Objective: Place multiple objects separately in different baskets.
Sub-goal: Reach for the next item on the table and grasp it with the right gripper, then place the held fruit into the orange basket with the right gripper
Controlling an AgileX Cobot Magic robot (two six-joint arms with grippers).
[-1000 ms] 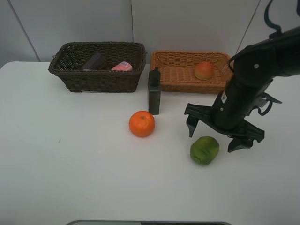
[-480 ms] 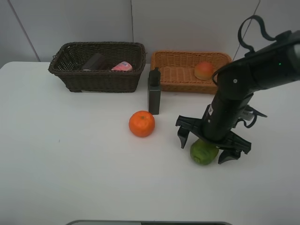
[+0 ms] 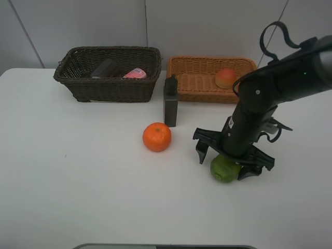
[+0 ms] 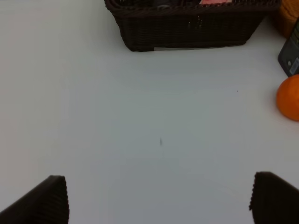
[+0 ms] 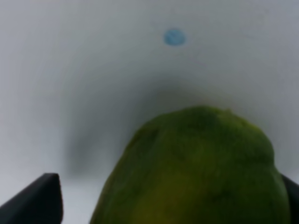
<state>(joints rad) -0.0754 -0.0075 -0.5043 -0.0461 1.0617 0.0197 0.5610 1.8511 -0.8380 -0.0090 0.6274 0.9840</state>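
My right gripper (image 3: 229, 162) is lowered over the green fruit (image 3: 223, 170), one finger on each side, jaws open. In the right wrist view the green fruit (image 5: 191, 168) fills the space between the fingers (image 5: 37, 198), with a gap on one side. The orange (image 3: 156, 137) and the tall dark grey bottle (image 3: 170, 102) stand on the table. The dark brown basket (image 3: 114, 89) holds the dark grey object and the pink bottle (image 3: 135, 73). The peach-like fruit (image 3: 225, 78) lies in the orange-tan basket (image 3: 207, 96). My left gripper (image 4: 161, 200) hangs open over bare table.
The white table (image 3: 78, 176) stretches wide to the left and front. Both baskets stand side by side at the back by the wall. In the left wrist view the dark basket (image 4: 187, 32), the orange (image 4: 289, 98) and the grey bottle (image 4: 292, 56) show.
My right gripper has come down and to the left from beside the green fruit, so that it now straddles the fruit. Its fingers have drawn in slightly. Nothing else moved.
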